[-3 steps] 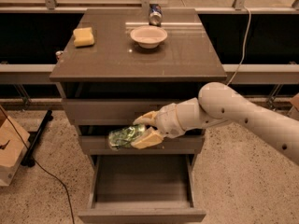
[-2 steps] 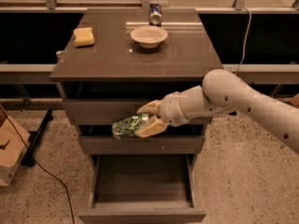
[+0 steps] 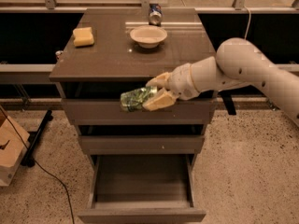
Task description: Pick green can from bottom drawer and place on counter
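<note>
The green can (image 3: 134, 98) lies sideways in my gripper (image 3: 154, 91), which is shut on it. The gripper holds it in the air in front of the top drawer, just below the front edge of the counter (image 3: 117, 55). My white arm (image 3: 243, 69) reaches in from the right. The bottom drawer (image 3: 140, 183) is pulled open below, and its inside shows nothing in it.
On the counter stand a yellow sponge (image 3: 83, 36) at the left, a white bowl (image 3: 148, 35) in the middle back and a blue-and-silver can (image 3: 155, 14) behind it. A cardboard box (image 3: 8, 148) and a cable lie on the floor at the left.
My gripper has lifted the green can from in front of the middle drawer up to just below the counter's edge, and a little to the right.
</note>
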Motion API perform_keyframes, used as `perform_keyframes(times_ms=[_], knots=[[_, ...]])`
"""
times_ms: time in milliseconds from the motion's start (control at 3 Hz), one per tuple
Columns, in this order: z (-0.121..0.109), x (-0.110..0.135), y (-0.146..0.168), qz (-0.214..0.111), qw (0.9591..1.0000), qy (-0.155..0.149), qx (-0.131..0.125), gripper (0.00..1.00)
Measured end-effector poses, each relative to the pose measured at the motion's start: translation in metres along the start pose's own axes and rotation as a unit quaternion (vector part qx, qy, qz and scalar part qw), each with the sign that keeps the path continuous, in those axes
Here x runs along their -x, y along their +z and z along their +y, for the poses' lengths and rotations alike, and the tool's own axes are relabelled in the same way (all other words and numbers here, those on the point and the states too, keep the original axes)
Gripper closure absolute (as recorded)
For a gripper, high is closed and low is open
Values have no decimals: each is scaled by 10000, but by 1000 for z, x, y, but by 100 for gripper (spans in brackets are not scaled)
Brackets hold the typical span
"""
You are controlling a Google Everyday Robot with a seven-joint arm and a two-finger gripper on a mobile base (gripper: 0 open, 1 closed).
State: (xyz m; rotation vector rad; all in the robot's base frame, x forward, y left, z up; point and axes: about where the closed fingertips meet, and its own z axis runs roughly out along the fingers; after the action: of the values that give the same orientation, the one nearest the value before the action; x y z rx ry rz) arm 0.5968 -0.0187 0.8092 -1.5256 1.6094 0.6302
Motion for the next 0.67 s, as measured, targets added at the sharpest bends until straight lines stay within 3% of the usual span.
perform_keyframes(times_ms=[333, 667], knots=[[-12, 20, -21, 39, 9997, -160, -154, 100], [-32, 62, -52, 162, 9984, -405, -372, 100]])
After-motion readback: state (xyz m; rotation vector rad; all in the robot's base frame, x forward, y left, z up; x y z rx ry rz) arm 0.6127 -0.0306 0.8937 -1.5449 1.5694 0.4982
